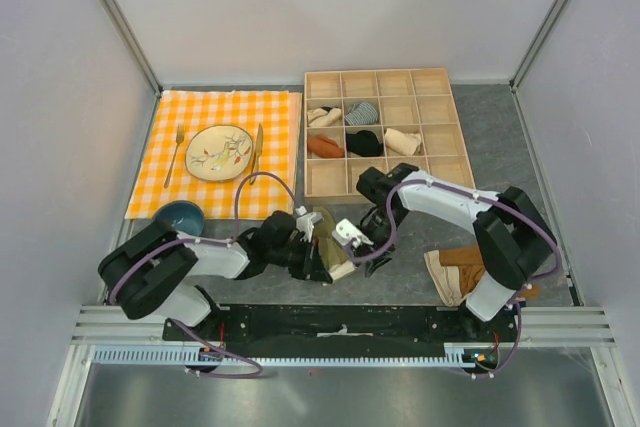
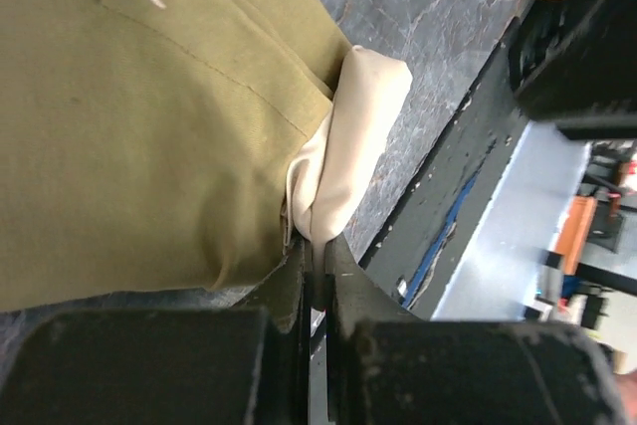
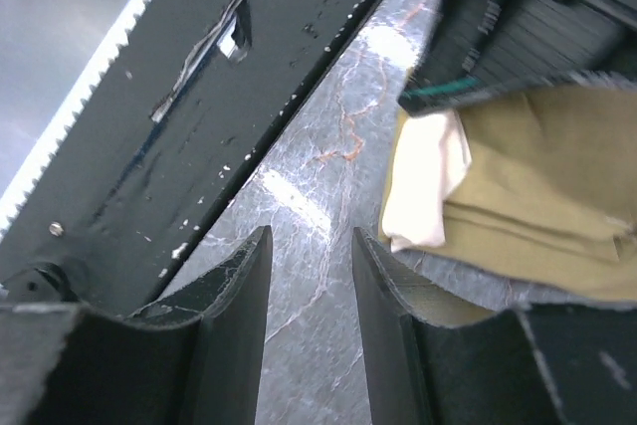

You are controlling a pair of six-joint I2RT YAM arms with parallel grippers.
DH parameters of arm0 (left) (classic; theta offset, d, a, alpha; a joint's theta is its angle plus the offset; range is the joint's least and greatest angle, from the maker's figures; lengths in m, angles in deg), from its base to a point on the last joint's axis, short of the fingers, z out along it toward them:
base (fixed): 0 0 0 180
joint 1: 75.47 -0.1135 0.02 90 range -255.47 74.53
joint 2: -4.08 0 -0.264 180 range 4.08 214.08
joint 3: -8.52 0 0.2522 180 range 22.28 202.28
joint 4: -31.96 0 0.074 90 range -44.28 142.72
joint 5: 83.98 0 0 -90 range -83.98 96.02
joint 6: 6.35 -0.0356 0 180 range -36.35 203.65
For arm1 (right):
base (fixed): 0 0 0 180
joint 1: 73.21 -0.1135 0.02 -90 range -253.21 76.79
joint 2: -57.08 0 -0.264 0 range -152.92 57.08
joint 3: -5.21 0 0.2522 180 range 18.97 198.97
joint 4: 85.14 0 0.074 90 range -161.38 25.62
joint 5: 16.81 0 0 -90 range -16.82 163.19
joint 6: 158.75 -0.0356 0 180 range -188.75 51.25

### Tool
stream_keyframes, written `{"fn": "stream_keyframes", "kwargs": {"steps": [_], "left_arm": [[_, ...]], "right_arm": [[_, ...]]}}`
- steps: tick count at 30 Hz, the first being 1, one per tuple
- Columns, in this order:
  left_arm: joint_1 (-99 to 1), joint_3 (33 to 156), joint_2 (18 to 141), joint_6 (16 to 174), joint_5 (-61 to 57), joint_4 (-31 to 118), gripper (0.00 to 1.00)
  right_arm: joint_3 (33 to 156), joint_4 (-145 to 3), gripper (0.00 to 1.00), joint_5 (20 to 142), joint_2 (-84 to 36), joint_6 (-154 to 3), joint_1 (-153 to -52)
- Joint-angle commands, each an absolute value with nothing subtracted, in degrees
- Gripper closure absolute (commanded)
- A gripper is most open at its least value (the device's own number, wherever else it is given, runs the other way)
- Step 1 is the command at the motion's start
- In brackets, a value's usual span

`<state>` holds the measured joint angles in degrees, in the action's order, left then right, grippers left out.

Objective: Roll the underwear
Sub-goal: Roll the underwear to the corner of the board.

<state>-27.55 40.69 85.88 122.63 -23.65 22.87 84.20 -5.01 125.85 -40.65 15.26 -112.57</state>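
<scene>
The olive-khaki underwear [image 1: 325,230] lies folded on the grey table between the two arms, with its cream waistband [image 1: 342,269] at the near end. In the left wrist view the olive fabric [image 2: 139,136] fills the left side. My left gripper [image 2: 318,246] is shut on a fold of the cream waistband [image 2: 348,136]; in the top view it [image 1: 316,255] sits at the underwear's left side. My right gripper [image 3: 309,236] is open and empty over bare table, just right of the underwear's waistband corner [image 3: 423,186]. In the top view the right gripper [image 1: 352,244] is at the underwear's right edge.
A wooden compartment box [image 1: 385,82] with several rolled garments stands at the back. An orange checked cloth [image 1: 280,107] holds a plate [image 1: 219,152], fork and knife; a blue bowl [image 1: 179,217] is by my left arm. A pile of rust-brown and pale garments [image 1: 455,269] lies at the near right. The black base rail [image 3: 229,97] runs close by.
</scene>
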Motion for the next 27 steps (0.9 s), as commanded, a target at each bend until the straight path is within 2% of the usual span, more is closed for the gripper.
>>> {"fn": "stream_keyframes", "kwargs": {"steps": [1,6,22,26,27], "left_arm": [[-31.25,43.54,92.13,126.8,-29.4,29.01,0.98],[-34.07,46.97,96.18,128.91,-32.21,31.57,0.98],[-35.56,49.26,100.23,130.5,-32.92,34.03,0.98],[-35.74,49.43,99.35,131.46,-32.22,33.77,0.95],[-35.74,49.44,99.18,131.72,-32.13,33.77,0.92]], "right_arm": [[77.26,-17.65,0.51,120.84,-34.0,19.59,-118.28],[72.93,-29.26,0.48,113.01,-31.42,15.2,-122.52],[69.59,-39.12,0.49,105.27,-37.4,11.85,-125.33],[68.63,-41.49,0.5,102.64,-38.46,10.36,-125.6],[68.45,-41.93,0.51,102.19,-38.54,9.66,-125.6]]}}
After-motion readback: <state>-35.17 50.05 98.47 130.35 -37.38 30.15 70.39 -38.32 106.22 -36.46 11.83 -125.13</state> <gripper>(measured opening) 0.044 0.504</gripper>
